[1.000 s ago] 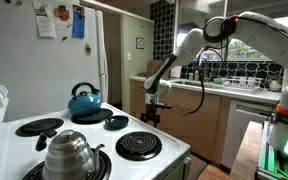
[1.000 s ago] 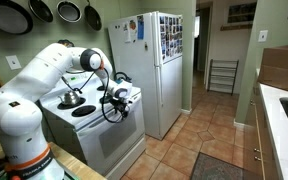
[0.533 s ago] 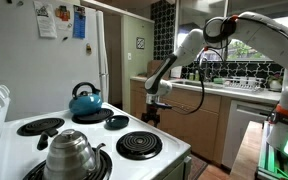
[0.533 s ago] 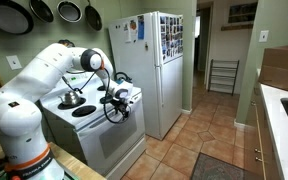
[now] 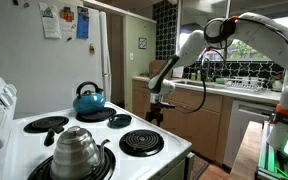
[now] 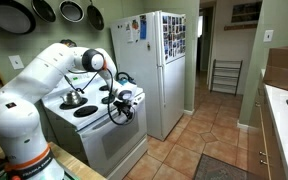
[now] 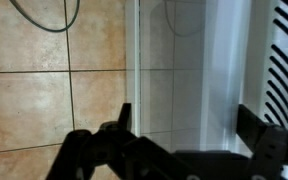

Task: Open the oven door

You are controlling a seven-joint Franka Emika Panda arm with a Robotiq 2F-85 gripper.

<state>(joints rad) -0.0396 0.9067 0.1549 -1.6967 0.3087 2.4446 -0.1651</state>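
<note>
- The gripper [image 7: 184, 112] is open. In the wrist view its two dark fingers [image 7: 124, 118] stand wide apart, and nothing is held between them.
- Below the gripper in that view there is a brown tile floor [image 7: 34, 95]. A pale white strip runs up and down next to it. I cannot tell if that strip is part of the door.
- A row of black vent slots [image 7: 284, 60] shows at the right side of the wrist view.
- The oven door [image 6: 110, 152] is the wide front panel of the white range [image 5: 94, 132], under the stove top. In an exterior view it stands straight up and looks shut.
- In that same view the gripper hangs by the front top edge of the range, above the door. It is near the corner next to the fridge [image 6: 156, 70]. I cannot tell if it touches the range.
- The white robot arm [image 5: 234, 30] reaches over from the side and bends down to the range.
- A blue kettle [image 5: 87, 100] sits on a front burner.
- A silver kettle [image 5: 76, 150] sits on a back burner.
- A small dark pan [image 5: 119, 121] rests on the stove top between the burners.
- The tall white fridge stands just beside the range, with papers stuck on it.
- Black pans [image 6: 39, 12] hang on the wall above the range.
</note>
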